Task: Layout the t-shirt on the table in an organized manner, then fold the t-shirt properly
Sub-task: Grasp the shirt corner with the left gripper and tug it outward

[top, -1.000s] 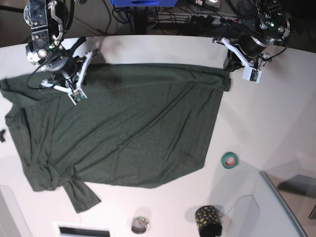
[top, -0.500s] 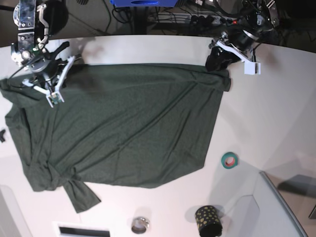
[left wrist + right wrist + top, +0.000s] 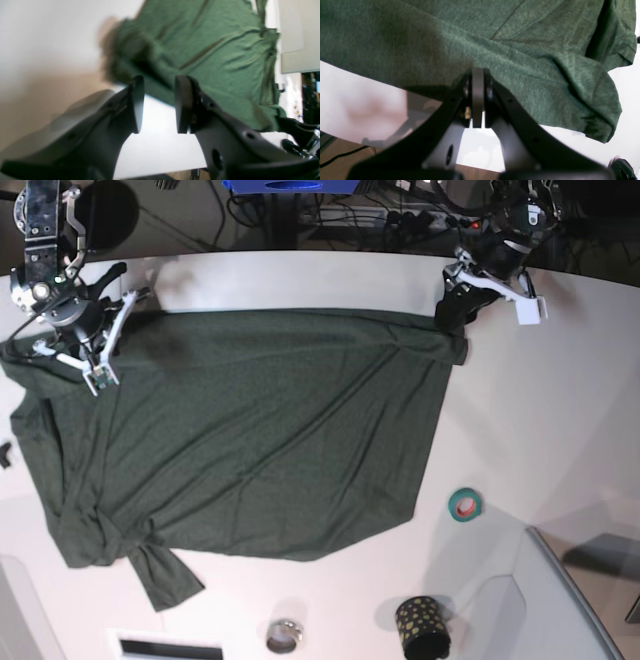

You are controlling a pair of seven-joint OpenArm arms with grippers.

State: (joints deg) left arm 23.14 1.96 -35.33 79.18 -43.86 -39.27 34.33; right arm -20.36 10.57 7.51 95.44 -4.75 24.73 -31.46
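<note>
Left gripper [image 3: 156, 105] spread, empty; right gripper [image 3: 477, 100] pressed together over shirt [image 3: 250, 440]. Bunched sleeve risked a crooked fold.

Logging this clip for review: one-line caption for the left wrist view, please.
Left gripper open and empty above the white table, beside the edge of the dark green t-shirt.

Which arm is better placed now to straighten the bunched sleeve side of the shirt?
The right arm, probably. In the base view the right gripper hangs over the t-shirt near the crumpled sleeve end, though its jaws are shut. The left gripper is open but at the opposite, hem corner.
</note>
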